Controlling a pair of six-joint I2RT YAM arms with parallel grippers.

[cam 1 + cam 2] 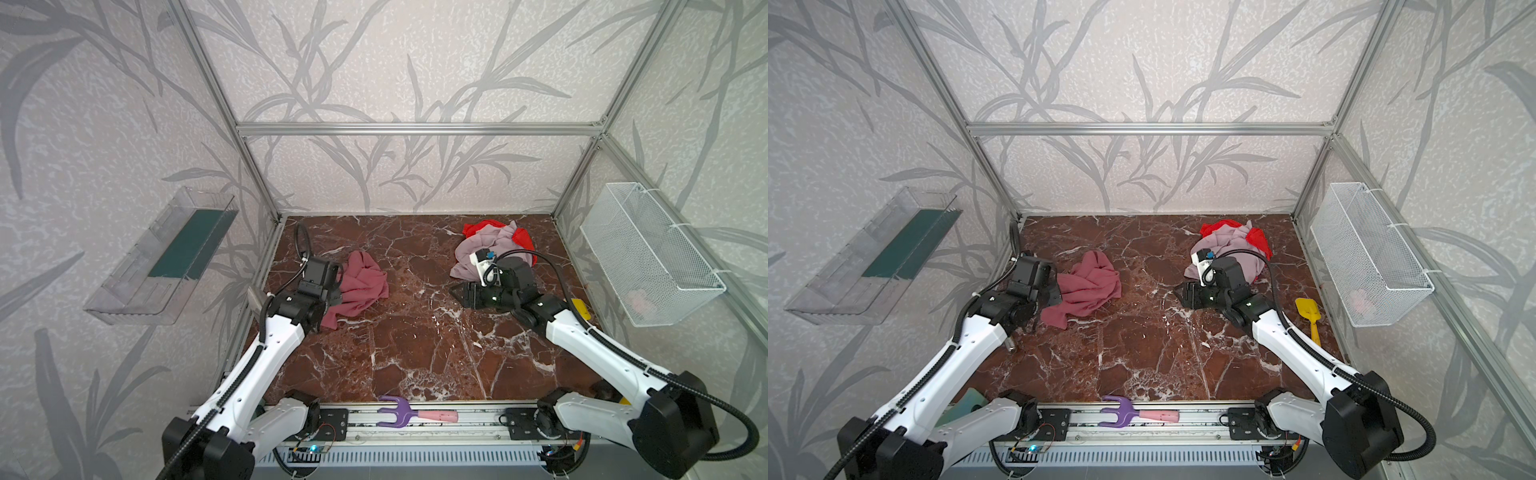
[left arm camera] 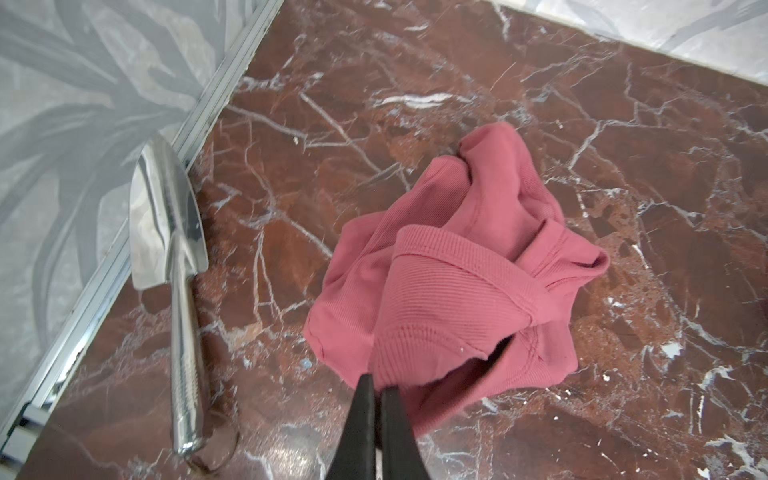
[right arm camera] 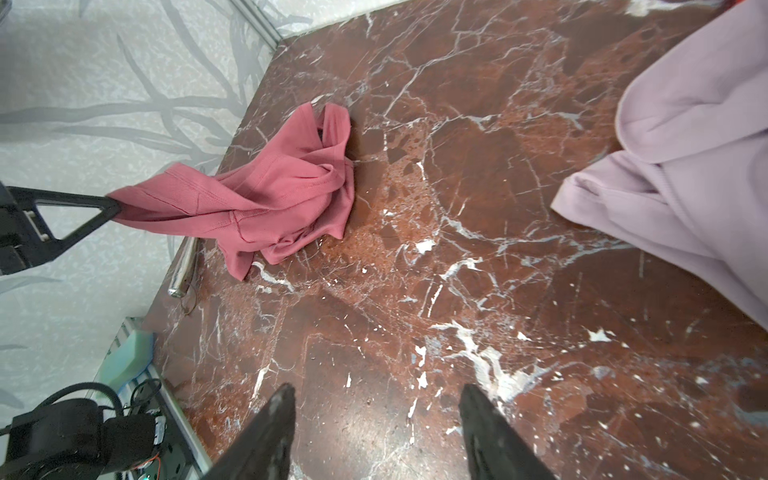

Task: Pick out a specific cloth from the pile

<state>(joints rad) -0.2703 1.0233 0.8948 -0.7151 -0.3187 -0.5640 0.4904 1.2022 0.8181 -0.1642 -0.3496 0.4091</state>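
Right at the front, a purple plastic hand rake with a pink handle (image 1: 398,412) is lying on the aluminium rail just off the near edge of the red-brown marble-look worktop (image 1: 415,340). A bit further in, a small yellow plastic shovel (image 1: 1309,316) sits close to the right edge, and a shiny steel garden trowel (image 2: 171,216) lies along the left edge.

The right claw (image 3: 376,395) is open about halfway with nothing in it, hovering low over bare worktop right of the middle.

The left claw (image 2: 376,386) is pinched fully shut on a ribbed hem of the dusty rose-pink ribbed cloth (image 1: 362,283). That end is pulled up to the jaws, and the rest is crumpled on the worktop near the left edge, about halfway back.

Well apart from it, the pile (image 1: 492,247) is in the far right corner. It's a pale lilac-pink soft cloth (image 3: 685,166) bunched on top of a bright red cloth (image 1: 482,227) that pokes out behind.
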